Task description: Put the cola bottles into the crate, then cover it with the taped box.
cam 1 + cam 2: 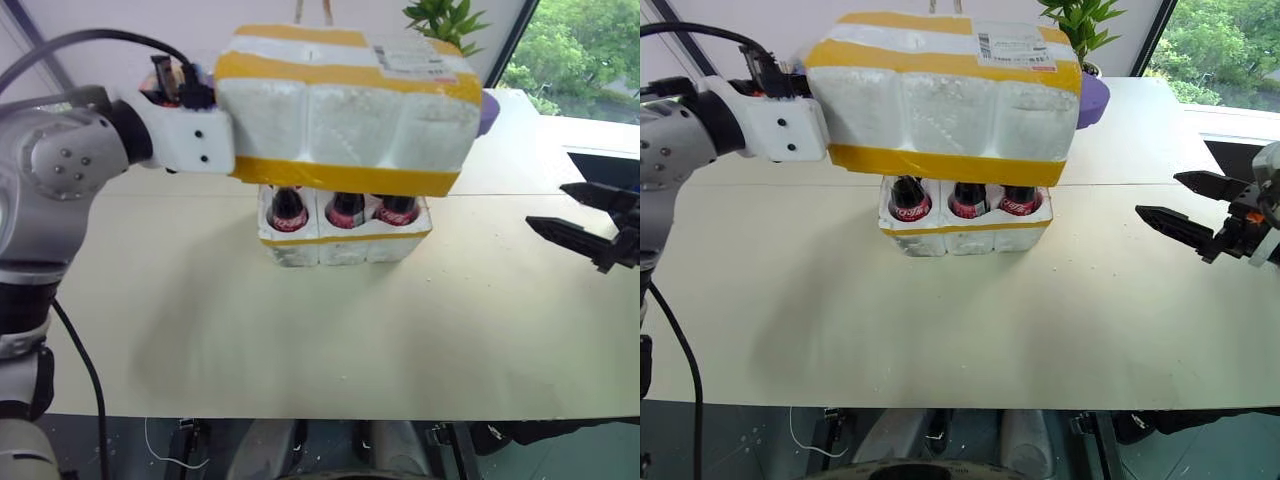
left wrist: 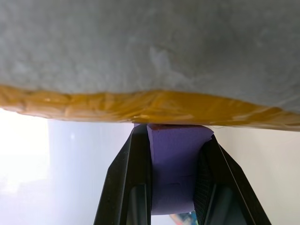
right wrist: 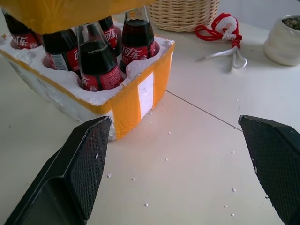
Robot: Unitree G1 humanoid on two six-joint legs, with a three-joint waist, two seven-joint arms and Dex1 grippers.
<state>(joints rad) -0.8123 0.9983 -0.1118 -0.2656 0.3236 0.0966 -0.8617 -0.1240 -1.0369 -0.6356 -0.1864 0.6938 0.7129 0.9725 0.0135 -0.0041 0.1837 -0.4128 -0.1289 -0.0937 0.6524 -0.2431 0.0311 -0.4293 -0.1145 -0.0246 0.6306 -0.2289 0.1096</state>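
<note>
Taped box (image 1: pixel 345 110): held in the air by the left gripper (image 1: pixel 190 95), directly above the crate (image 1: pixel 343 232), not yet touching it. Jaws clamped on the box at its left end; from the left wrist view, black fingers (image 2: pixel 129 187) close together under the yellow tape edge, with something purple seen between them. Held level, probably so that the hollow underside can go down straight over the bottle necks.

Cola bottles (image 1: pixel 345 208): already standing upright in the wells of the crate, red labels visible under the box. Crate resting on the table (image 1: pixel 300 340), near the middle, so loading looks finished and only covering remains.

Right gripper (image 1: pixel 1188 210): waiting well apart on the right side, jaws wide apart, holding nothing. Possibly kept ready to steady the crate.

Behind the crate in the right wrist view: woven basket (image 3: pixel 185 14), red cord (image 3: pixel 220 30), small white pot (image 3: pixel 283 40). White crumbs scattered on the table.
</note>
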